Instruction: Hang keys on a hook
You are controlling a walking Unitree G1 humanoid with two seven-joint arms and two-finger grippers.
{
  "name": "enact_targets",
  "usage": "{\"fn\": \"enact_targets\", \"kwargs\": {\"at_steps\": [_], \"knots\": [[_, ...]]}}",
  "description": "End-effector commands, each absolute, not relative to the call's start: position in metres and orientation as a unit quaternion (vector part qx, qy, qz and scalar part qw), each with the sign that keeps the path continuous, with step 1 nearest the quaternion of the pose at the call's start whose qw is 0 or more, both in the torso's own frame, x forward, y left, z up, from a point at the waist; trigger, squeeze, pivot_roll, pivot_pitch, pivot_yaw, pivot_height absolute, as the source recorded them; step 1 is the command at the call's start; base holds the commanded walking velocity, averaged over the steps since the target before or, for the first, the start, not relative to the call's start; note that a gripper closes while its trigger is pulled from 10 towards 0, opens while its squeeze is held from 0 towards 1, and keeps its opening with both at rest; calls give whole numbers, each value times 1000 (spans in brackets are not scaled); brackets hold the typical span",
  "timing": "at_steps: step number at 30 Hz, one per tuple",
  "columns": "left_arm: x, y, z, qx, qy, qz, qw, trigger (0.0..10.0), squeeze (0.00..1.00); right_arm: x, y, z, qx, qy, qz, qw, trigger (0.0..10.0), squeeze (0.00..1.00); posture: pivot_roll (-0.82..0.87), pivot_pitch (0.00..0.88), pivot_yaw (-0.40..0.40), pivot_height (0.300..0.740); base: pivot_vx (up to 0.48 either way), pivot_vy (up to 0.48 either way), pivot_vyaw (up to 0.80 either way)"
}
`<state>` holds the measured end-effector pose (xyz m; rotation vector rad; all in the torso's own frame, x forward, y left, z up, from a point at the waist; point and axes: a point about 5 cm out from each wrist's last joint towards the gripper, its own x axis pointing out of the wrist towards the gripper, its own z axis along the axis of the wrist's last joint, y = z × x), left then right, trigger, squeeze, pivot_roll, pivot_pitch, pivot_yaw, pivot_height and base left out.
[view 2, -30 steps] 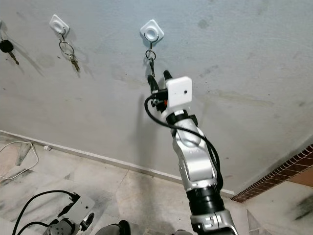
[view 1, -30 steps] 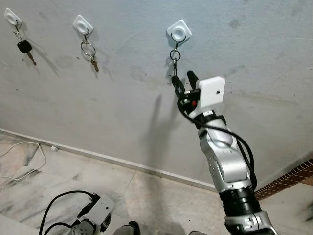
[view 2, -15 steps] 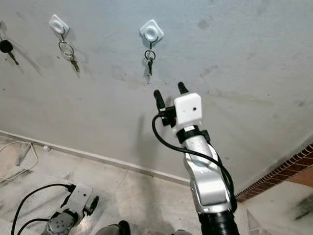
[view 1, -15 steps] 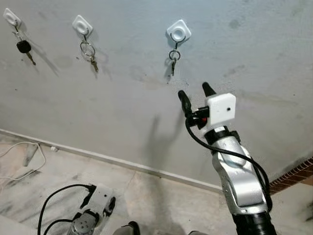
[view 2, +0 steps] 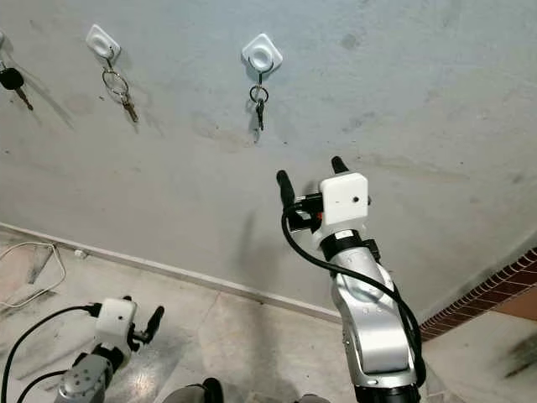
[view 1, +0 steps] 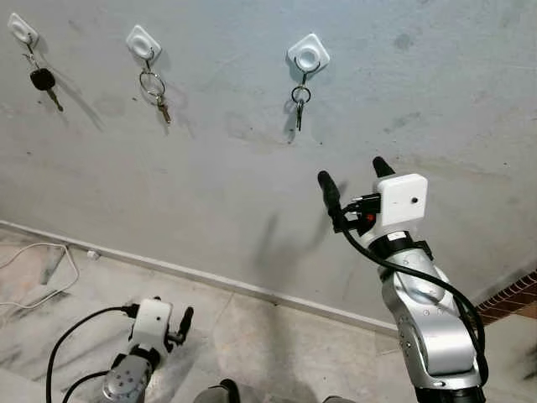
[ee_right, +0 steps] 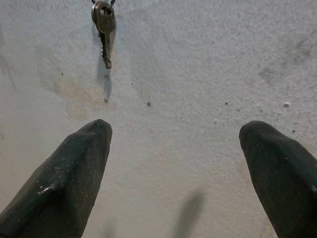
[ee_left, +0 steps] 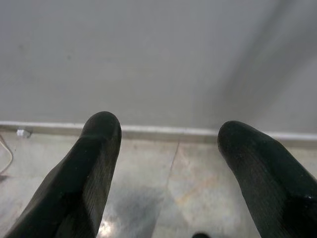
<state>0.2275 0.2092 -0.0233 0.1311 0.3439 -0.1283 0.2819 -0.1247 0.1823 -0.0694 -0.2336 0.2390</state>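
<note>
3 white, rounded-square hooks are counted along a rough grey plaster wall (view 1: 436, 75). On the first hook (view 1: 22, 28), at far left, a black-headed key (view 1: 42, 81) is hung. On the second hook (view 1: 143, 41) a large wire ring with a small key (view 1: 153, 87) is carried. From the third hook (view 1: 308, 54) the keys (view 1: 299, 98) of the task are hung on a small ring, flat against the wall.

Low at the left, the left gripper (view 1: 176, 326) is held above a pale marble floor (view 1: 243, 336), its 2 black fingers set apart with nothing between them. A white cable (view 1: 33, 285) is seen lying on the floor by the skirting. In the left wrist view the skirting and floor joints are seen between the 2 textured fingers (ee_left: 89, 173).

Further right, the right gripper (view 1: 354, 173) is raised below and to the right of the third hook, well clear of the keys, its 2 fingers spread wide and empty. A close look at 1 dull metal key is given by the right wrist view, above the matte, scuffed fingers (ee_right: 74, 183). At the lower right edge, red brick (view 1: 512, 298) is shown.
</note>
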Motion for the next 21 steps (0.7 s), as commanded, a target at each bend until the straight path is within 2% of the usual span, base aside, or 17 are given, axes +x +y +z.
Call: {"fn": "enact_targets", "kwargs": {"at_steps": [1, 6, 10, 21], "knots": [[224, 207, -24, 59, 169, -70, 981, 10000, 0, 280, -123, 180, -31, -110, 123, 986, 10000, 1000, -55, 161, 49, 740, 0, 0, 0], [237, 186, -6, 27, 119, -77, 989, 10000, 0, 284, -122, 166, -41, -90, 117, 988, 10000, 1000, -45, 160, 44, 740, 0, 0, 0], [244, 182, 18, 16, 85, -76, 993, 10000, 0, 285, -117, 159, -65, -78, 124, 987, 10000, 1000, -46, 158, 47, 740, 0, 0, 0], [245, 185, 37, 15, 92, -68, 993, 10000, 0, 287, -117, 158, -72, -76, 120, 987, 10000, 1000, -55, 151, 61, 740, 0, 296, 0]]}}
